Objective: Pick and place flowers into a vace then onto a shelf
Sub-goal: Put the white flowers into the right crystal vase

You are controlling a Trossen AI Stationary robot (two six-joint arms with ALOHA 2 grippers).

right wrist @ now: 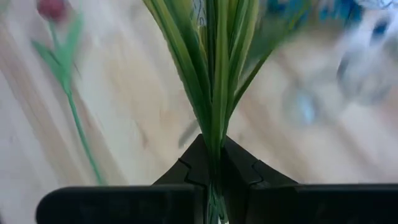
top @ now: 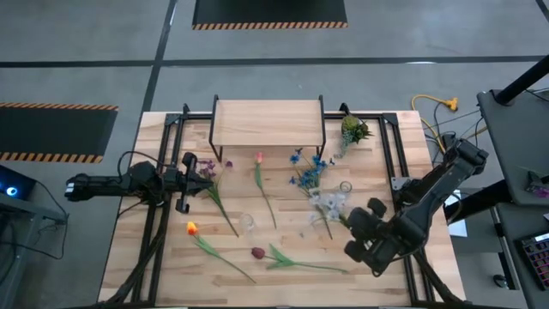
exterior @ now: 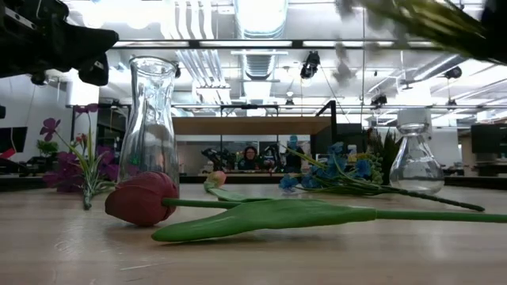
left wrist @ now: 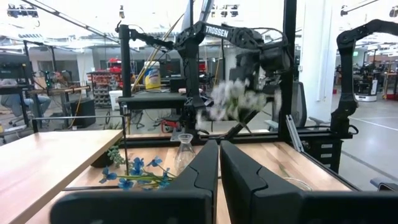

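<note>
My right gripper [top: 353, 225] is raised over the table's right part, shut on a pale white flower bunch [top: 327, 204], blurred in the left wrist view [left wrist: 239, 99]. Purple [top: 208, 167], pink [top: 259, 160], blue [top: 306, 172], orange [top: 191, 228] and dark red [top: 258, 253] flowers lie flat on the table. One clear vase [top: 247, 223] stands upright near the middle, another [top: 345, 187] beside the blue flowers. The shelf [top: 268, 122] stands at the far edge. My left gripper [top: 185, 182] waits shut at the left, level. My right gripper pinches the bunch's green stems [right wrist: 215, 146] between its two fingers [right wrist: 245, 168], where they gather into one bundle. The fingers slant downward. The stems fan out beyond the fingertips and the bunch is lifted clear of the table [exterior: 420, 17].
A stubby yellow-green tuft [top: 353, 130] sits at the shelf's right end. Black frame bars [top: 390, 154] run along the table's left and right sides. The dark red flower's long leaf and stem [exterior: 301, 212] lie across the near part.
</note>
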